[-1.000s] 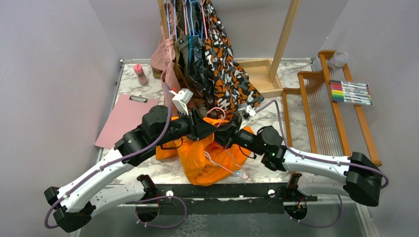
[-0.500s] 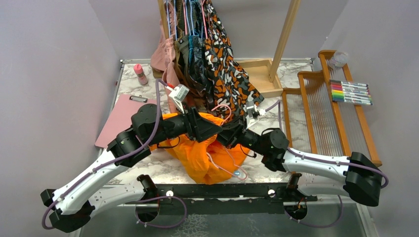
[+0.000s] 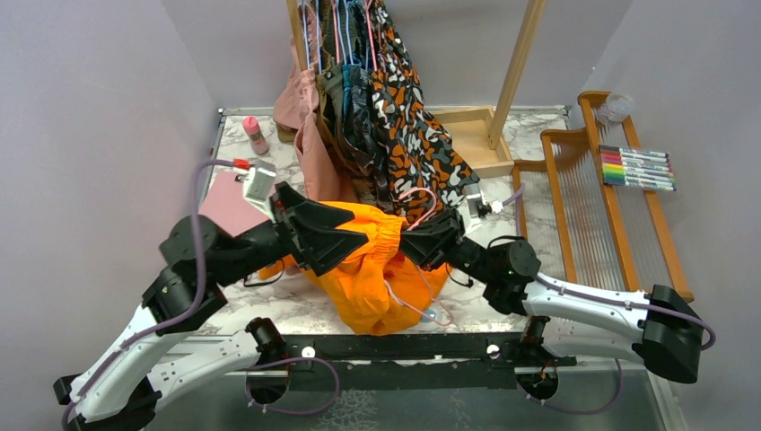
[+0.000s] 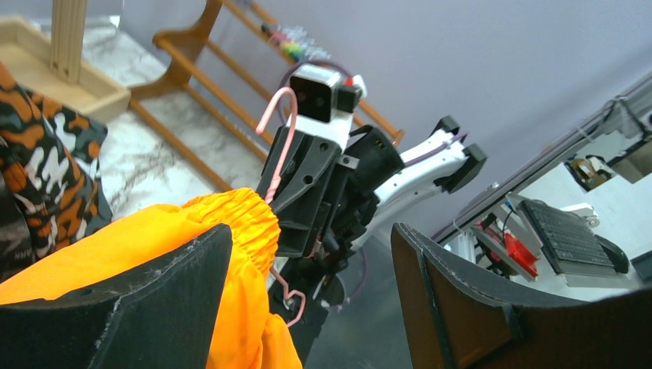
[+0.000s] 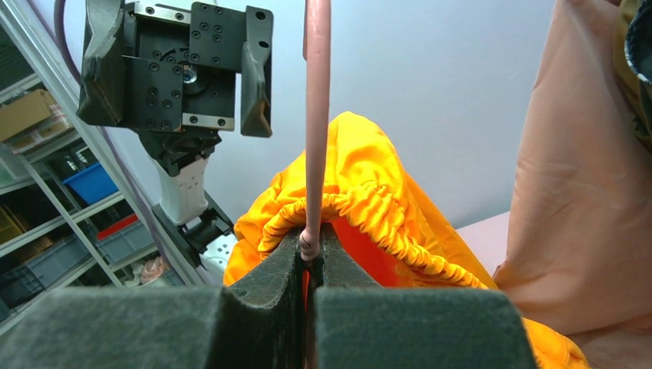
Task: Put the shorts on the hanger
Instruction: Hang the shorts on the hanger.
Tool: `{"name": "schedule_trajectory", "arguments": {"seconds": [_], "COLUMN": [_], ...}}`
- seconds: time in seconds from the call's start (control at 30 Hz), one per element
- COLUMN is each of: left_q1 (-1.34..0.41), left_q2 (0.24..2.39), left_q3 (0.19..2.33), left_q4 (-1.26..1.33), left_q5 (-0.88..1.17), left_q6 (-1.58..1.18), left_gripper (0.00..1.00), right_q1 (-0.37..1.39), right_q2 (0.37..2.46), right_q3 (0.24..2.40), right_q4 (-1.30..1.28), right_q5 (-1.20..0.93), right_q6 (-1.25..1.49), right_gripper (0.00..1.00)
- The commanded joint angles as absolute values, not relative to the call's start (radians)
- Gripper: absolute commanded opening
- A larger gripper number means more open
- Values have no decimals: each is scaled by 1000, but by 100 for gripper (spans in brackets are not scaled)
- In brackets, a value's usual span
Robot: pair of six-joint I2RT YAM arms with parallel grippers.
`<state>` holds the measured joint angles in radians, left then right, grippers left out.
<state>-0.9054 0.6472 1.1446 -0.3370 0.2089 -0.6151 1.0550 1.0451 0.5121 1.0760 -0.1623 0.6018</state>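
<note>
The bright orange shorts (image 3: 368,278) hang bunched between my two grippers above the table's near middle. My left gripper (image 3: 354,244) is open; both its fingers are clear of the gathered waistband (image 4: 238,219). My right gripper (image 3: 415,242) is shut on the thin pink wire hanger (image 3: 415,199), whose hook rises above the fingers. In the right wrist view the hanger wire (image 5: 315,115) stands upright out of the closed fingers (image 5: 269,284), with the shorts (image 5: 369,177) right behind. The hanger's lower wire (image 4: 296,300) shows under the fabric.
A wooden clothes rack (image 3: 471,135) at the back holds several garments on hangers, among them a blotch-patterned one (image 3: 404,126) and a dusty pink one (image 3: 310,153). A pink clipboard (image 3: 220,202) and pink bottle (image 3: 256,135) lie left. A wooden frame (image 3: 583,197) and markers (image 3: 637,168) are right.
My left arm has drawn back to the left and risen, its gripper opening wide. My right gripper has shifted slightly right and up with the hanger.
</note>
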Motion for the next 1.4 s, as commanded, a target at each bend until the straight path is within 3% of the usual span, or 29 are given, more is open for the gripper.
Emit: {"name": "schedule_trajectory", "arguments": {"seconds": [0.0, 0.6, 1.37], "left_q1": [-908, -908, -908], "left_q2": [609, 355, 444], "left_q3": [1181, 1088, 967], "left_q4": [-325, -499, -538], "left_q5": [147, -170, -279], "left_q6": [-551, -259, -42], "left_gripper": [78, 68, 60], "right_q1": [1062, 1063, 1062], "right_q2": [1000, 631, 455], "right_q3": [511, 496, 545], "right_q4": [1166, 796, 598], "right_q5": [-166, -68, -110], "right_q6": [602, 407, 365], "right_gripper": [1, 1, 1]}}
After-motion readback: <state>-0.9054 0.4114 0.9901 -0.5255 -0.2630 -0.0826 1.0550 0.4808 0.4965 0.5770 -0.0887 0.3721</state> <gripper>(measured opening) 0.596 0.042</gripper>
